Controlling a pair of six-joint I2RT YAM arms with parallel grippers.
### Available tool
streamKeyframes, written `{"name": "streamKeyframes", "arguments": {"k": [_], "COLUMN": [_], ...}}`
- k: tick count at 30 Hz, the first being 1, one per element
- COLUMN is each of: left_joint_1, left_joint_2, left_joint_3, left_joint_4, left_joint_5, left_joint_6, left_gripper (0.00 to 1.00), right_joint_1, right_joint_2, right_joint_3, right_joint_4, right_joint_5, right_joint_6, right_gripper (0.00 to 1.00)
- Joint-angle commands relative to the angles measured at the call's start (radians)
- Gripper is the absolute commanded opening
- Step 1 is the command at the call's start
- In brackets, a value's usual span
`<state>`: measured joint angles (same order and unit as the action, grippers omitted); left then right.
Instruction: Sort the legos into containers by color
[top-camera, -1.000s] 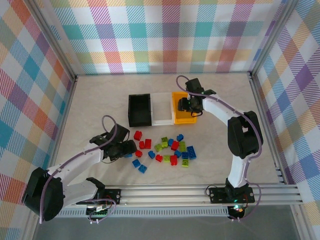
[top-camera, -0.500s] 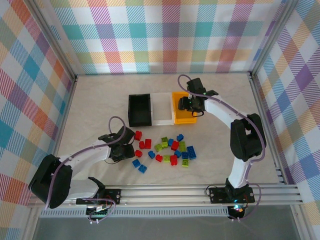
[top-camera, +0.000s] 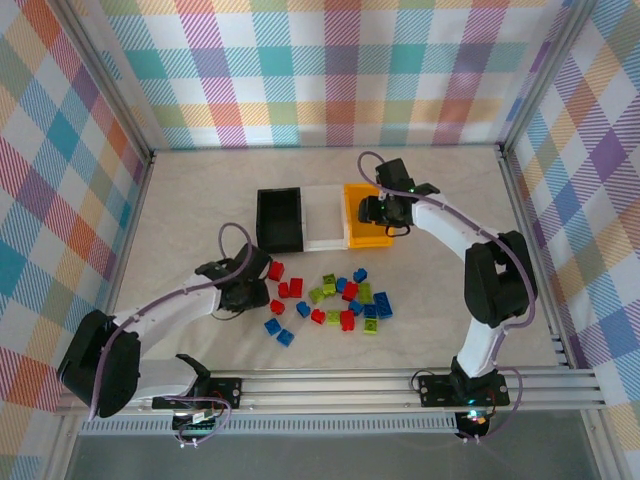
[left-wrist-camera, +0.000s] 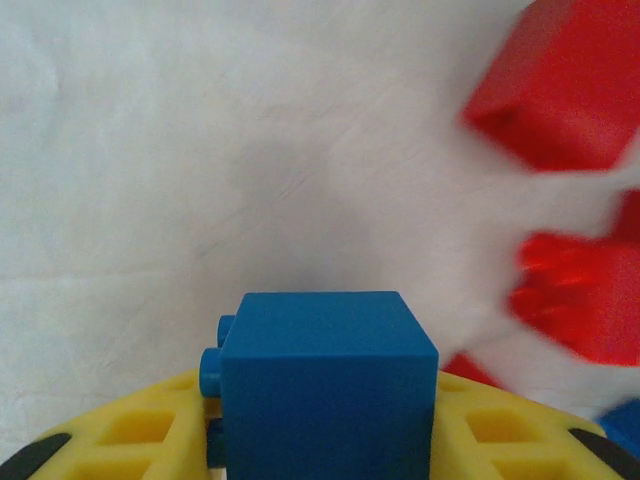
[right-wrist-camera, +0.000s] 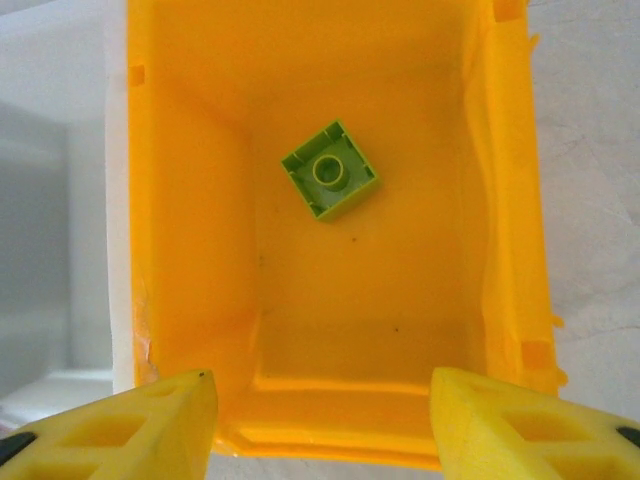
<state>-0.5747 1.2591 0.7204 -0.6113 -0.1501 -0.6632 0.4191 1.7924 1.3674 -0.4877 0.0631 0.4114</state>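
Note:
My left gripper (top-camera: 252, 291) is shut on a blue lego (left-wrist-camera: 330, 385), which sits between its yellow fingers (left-wrist-camera: 120, 440) just left of the pile. The loose legos (top-camera: 340, 300), in red, blue and lime green, lie mid-table. Two red ones (left-wrist-camera: 560, 90) (left-wrist-camera: 585, 300) show blurred to the right in the left wrist view. The containers stand in a row behind the pile: black (top-camera: 262, 222), white (top-camera: 322, 241) and orange-yellow (top-camera: 368, 242). My right gripper (top-camera: 386, 213) (right-wrist-camera: 320, 405) hangs open over the orange-yellow bin (right-wrist-camera: 190, 250), where a lime green lego (right-wrist-camera: 330, 170) lies on the floor.
Metal frame rails run along the near edge (top-camera: 400, 385) and both sides of the table. Plaid walls enclose the workspace. Bare tabletop lies left of the bins (top-camera: 190, 220) and behind them.
My left gripper has moved right and away towards the pile and closed on the blue lego. My right gripper has stayed open over the orange-yellow bin, shifting only slightly.

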Motion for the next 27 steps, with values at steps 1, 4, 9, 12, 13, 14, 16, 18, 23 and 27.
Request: {"name": "streamKeyframes", "arguments": {"k": [1,4,9,12,13,14,16,18,23,27], "left_joint_1": [0.02,0.058,0.122,0.154,0.165,0.169,0.177,0.18,0.187,0.178], "left_joint_2": [0.003,0.1,0.29,0.401,0.441,0.477,0.539,0.594,0.65,0.585], "left_joint_3": [0.146,0.279,0.481,0.584,0.621,0.658,0.726,0.783,0.871,0.871], "left_joint_4": [0.007,0.029,0.052,0.036,0.029,0.021,-0.007,-0.03,-0.067,-0.049], "left_joint_5": [0.013,0.03,0.015,0.0,0.001,-0.001,-0.011,-0.019,-0.001,0.036], "left_joint_6": [0.036,0.061,0.096,0.114,0.118,0.122,0.128,0.13,0.13,0.115], "left_gripper": [0.37,0.34,0.33,0.32,0.32,0.32,0.32,0.32,0.54,0.72], "right_joint_1": [-0.002,-0.003,-0.002,-0.002,-0.002,-0.001,-0.002,-0.002,-0.002,0.005], "right_joint_2": [-0.042,-0.052,-0.074,-0.093,-0.102,-0.111,-0.127,-0.14,-0.181,-0.204], "right_joint_3": [-0.031,-0.06,-0.105,-0.129,-0.139,-0.148,-0.165,-0.181,-0.227,-0.264], "right_joint_4": [0.02,0.025,0.021,0.02,0.022,0.022,0.023,0.022,0.024,0.0], "right_joint_5": [-0.026,-0.031,-0.034,-0.039,-0.041,-0.043,-0.045,-0.055,-0.095,-0.12], "right_joint_6": [0.022,0.028,0.029,0.026,0.027,0.025,0.024,0.022,0.023,0.019], "right_gripper": [0.59,0.59,0.59,0.59,0.59,0.59,0.59,0.6,0.63,0.64]}}
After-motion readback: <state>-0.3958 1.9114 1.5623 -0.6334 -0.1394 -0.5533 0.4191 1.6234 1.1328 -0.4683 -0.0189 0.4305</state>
